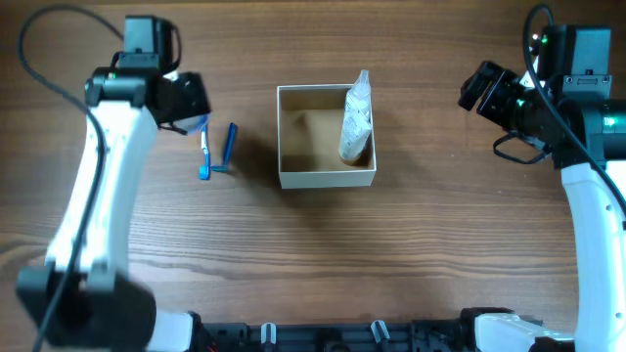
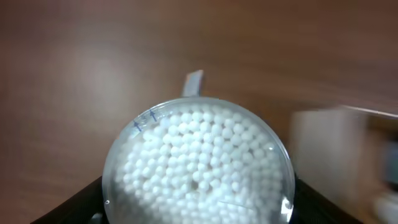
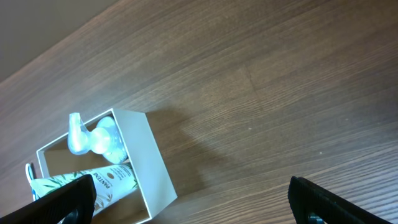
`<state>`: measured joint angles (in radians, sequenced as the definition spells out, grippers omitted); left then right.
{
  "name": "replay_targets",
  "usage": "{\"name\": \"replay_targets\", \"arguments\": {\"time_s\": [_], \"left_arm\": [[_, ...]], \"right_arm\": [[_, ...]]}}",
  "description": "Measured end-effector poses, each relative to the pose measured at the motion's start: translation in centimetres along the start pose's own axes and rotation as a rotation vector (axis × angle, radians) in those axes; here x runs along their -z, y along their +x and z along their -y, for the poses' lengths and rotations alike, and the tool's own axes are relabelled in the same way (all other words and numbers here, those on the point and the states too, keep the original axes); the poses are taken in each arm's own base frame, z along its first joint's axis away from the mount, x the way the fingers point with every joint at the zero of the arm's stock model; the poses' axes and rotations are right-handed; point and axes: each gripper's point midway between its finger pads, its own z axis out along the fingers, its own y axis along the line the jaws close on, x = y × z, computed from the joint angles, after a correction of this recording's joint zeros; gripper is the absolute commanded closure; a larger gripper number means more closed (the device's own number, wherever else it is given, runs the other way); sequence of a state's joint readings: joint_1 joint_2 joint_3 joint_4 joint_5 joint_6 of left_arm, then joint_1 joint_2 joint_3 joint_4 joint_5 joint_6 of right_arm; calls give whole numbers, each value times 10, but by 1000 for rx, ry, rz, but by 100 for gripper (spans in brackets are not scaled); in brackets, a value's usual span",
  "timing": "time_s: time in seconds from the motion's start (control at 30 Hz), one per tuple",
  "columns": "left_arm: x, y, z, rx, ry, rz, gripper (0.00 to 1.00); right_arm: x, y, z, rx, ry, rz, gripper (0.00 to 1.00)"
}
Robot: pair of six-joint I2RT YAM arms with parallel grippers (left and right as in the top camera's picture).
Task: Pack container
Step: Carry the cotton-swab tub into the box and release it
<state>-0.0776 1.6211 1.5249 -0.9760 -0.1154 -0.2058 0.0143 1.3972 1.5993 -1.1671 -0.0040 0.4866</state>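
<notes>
The container (image 1: 286, 137) is a square white box with a tan inside, at the table's middle. A white tube (image 1: 356, 122) leans against its right wall. In the right wrist view the container (image 3: 152, 163) holds a Pantene tube (image 3: 93, 180) and a white pump-top bottle (image 3: 93, 138). My left gripper (image 1: 186, 101) is left of the box, shut on a round clear jar of cotton swabs (image 2: 198, 165) that fills the view between its fingers (image 2: 198, 208). My right gripper (image 1: 481, 88) is open and empty, far right of the box, and also shows in its wrist view (image 3: 193, 205).
Two blue items, a toothbrush (image 1: 204, 154) and a short blue stick (image 1: 231, 147), lie on the wooden table between my left gripper and the box. The box shows as a blurred white shape (image 2: 329, 143) in the left wrist view.
</notes>
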Motion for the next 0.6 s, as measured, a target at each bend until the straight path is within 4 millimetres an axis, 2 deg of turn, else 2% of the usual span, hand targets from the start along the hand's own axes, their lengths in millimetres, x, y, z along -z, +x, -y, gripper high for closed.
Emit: {"name": "replay_targets", "arguments": {"time_s": [0.07,0.1,0.17,0.2,0.27,0.3,0.33,0.43,0.5,0.53,0.6], "left_arm": [[55,1,61,-110,165,112,32],[69,5,83,-153,218,138,30],[83,16,124,-235,304,159,29],[83,24,142,-273,332,154,27],[68,47,179,-355,364,102,27],[60,51,187,-370,366,88,28],[37,60,202,-396,359,51,28],[-9,71,218,-415,335,-4,26],[-49,84,225,-426,305,-61,14],[-57,86,226,-428,301,-67,7],[-61,84,230,-424,308,-54,2]], "right_arm": [[0,0,0,0,0,0,0],[0,0,0,0,0,0,0],[0,0,0,0,0,0,0],[0,0,0,0,0,0,0],[0,0,0,0,0,0,0],[0,0,0,0,0,0,0],[0,0,0,0,0,1,0],[0,0,0,0,0,0,0],[0,0,0,0,0,0,0],[0,0,0,0,0,0,0],[0,0,0,0,0,0,0]]}}
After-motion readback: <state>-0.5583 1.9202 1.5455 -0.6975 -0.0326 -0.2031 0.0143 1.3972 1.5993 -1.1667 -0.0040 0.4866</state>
